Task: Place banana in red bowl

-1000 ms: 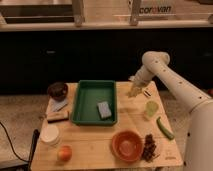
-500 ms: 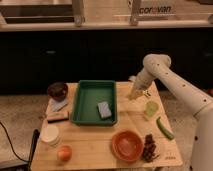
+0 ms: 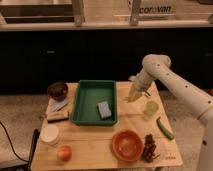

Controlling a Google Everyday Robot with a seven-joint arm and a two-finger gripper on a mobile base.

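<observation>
The banana (image 3: 133, 96), a small pale yellow bunch, is at the back right of the wooden table, just right of the green tray. My gripper (image 3: 135, 91) is right over it, at the end of the white arm that reaches in from the right. I cannot tell whether the banana rests on the table or hangs from the gripper. The red bowl (image 3: 127, 145) stands empty near the table's front edge, well in front of the gripper.
The green tray (image 3: 86, 101) holds a blue-grey sponge (image 3: 104, 109). A pale green cup (image 3: 151, 107), a long green pod (image 3: 165, 128) and a dark cluster (image 3: 149, 148) are on the right. A dark brown bowl (image 3: 57, 90), a white cup (image 3: 50, 134) and an orange fruit (image 3: 64, 152) are on the left.
The arm has shifted slightly right and the gripper has moved a little. I cannot tell whether the banana has moved with it. The other objects have not moved.
</observation>
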